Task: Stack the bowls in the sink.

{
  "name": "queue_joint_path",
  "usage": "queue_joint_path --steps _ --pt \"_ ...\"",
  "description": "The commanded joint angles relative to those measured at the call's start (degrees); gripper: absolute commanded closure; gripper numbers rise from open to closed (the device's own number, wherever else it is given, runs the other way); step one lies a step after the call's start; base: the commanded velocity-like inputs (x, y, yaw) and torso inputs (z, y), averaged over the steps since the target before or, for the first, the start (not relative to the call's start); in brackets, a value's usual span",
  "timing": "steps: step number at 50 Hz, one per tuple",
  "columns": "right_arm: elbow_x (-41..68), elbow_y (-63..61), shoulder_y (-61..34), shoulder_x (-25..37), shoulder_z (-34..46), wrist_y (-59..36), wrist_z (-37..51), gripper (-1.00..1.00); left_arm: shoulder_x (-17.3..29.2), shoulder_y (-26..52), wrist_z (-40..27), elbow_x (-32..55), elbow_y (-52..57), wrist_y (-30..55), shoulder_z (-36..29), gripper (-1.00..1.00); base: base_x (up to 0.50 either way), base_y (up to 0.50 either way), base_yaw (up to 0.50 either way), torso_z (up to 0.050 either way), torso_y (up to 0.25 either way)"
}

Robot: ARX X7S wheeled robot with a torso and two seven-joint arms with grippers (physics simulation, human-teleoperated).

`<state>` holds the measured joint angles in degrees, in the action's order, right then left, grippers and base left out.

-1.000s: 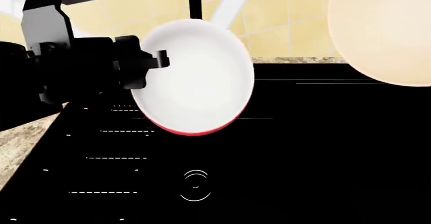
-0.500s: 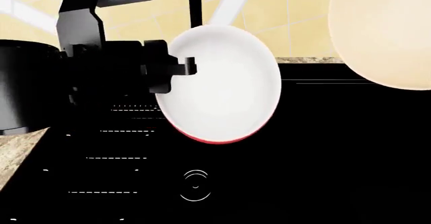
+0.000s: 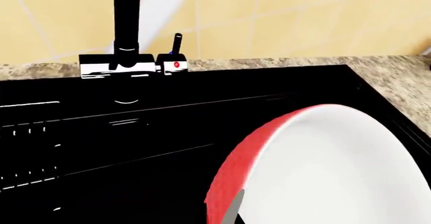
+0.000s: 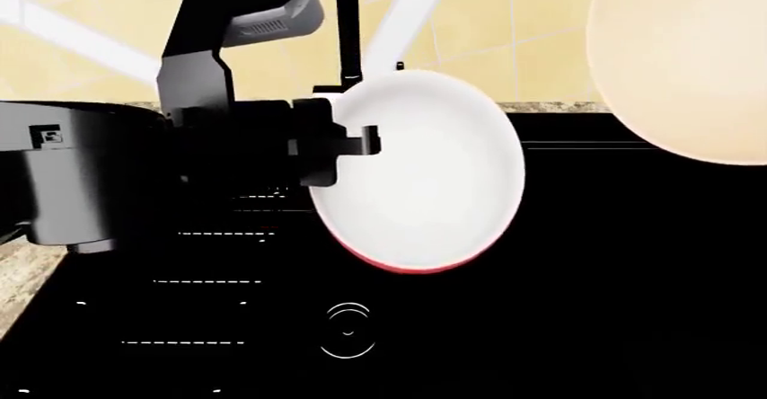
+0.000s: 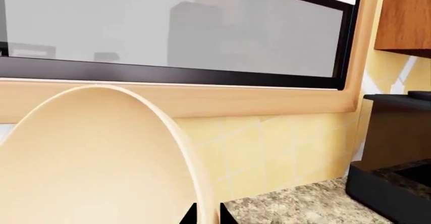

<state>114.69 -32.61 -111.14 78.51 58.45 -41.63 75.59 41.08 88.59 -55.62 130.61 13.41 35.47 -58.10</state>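
The wide shallow bowl [image 4: 419, 170], white inside and red outside, hangs tilted above the black sink [image 4: 599, 264]. My left gripper [image 4: 348, 147] is shut on its left rim. In the left wrist view the bowl [image 3: 323, 168] fills the near side, with the rim pinched at the frame's edge by my left gripper [image 3: 232, 216]. The beige-cream bowl [image 4: 683, 57] is held high at the right, above the sink's back right. In the right wrist view my right gripper [image 5: 205, 216] is shut on that bowl's rim [image 5: 94, 158]. The right gripper itself is out of the head view.
The black faucet [image 4: 348, 22] rises behind the red-and-white bowl; its chrome base [image 3: 131, 65] and lever show in the left wrist view. The drain ring [image 4: 348, 331] lies below the bowl. Ridged drainer lines [image 4: 204, 282] are at the left. Speckled countertop [image 3: 397, 77] borders the sink. A window [image 5: 175, 27] is above.
My left arm has carried the red-and-white bowl to the right and slightly down over the sink. The beige-cream bowl has stayed in place.
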Motion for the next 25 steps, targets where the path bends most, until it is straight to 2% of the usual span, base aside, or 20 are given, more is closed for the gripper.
queue_joint_path --steps 1,25 --pt "-0.9 -0.1 -0.2 0.3 -0.6 0.3 -0.3 1.0 -0.6 -2.2 1.1 -1.4 0.3 -2.2 0.6 1.0 0.0 0.0 0.0 0.0 0.0" --pt "-1.0 -0.5 1.1 0.6 -1.0 1.2 -0.6 1.0 -2.0 -5.4 1.3 -1.5 0.3 -3.9 -0.4 1.0 0.0 0.0 0.0 0.0 0.001"
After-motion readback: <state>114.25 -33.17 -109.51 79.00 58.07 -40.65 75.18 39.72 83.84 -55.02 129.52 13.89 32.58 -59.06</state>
